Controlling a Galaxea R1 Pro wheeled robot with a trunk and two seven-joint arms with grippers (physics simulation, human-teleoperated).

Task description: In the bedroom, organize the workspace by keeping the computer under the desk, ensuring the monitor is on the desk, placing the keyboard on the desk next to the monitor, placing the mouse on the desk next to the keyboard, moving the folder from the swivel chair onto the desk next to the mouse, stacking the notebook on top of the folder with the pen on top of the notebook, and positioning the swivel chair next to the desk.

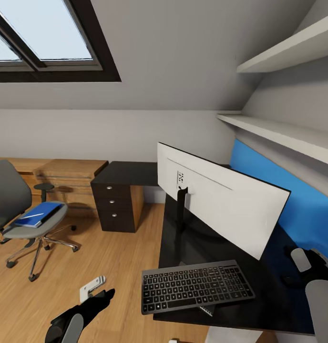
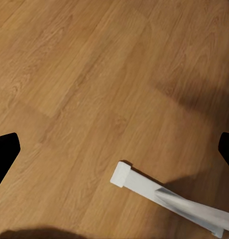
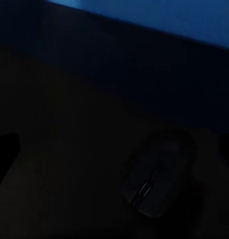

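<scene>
**Monitor and keyboard placed; folder stack left on the chair**

The monitor (image 1: 221, 200) and keyboard (image 1: 196, 285) sit on the black worktop (image 1: 130, 172), and a dark mouse (image 3: 156, 181) lies near the blue back panel. The blue folder (image 1: 39, 214) remains on the swivel chair (image 1: 21, 214), which stands well apart. The left end effector (image 1: 95, 297) hangs over the floor, fingers spread and empty; the right end effector's (image 1: 304, 267) state cannot be told.

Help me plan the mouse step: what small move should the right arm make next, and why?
Probably lower the right pincer onto the mouse: the wrist view looks down at it on the desk, apparently ungrasped, to the right of the keyboard.
</scene>
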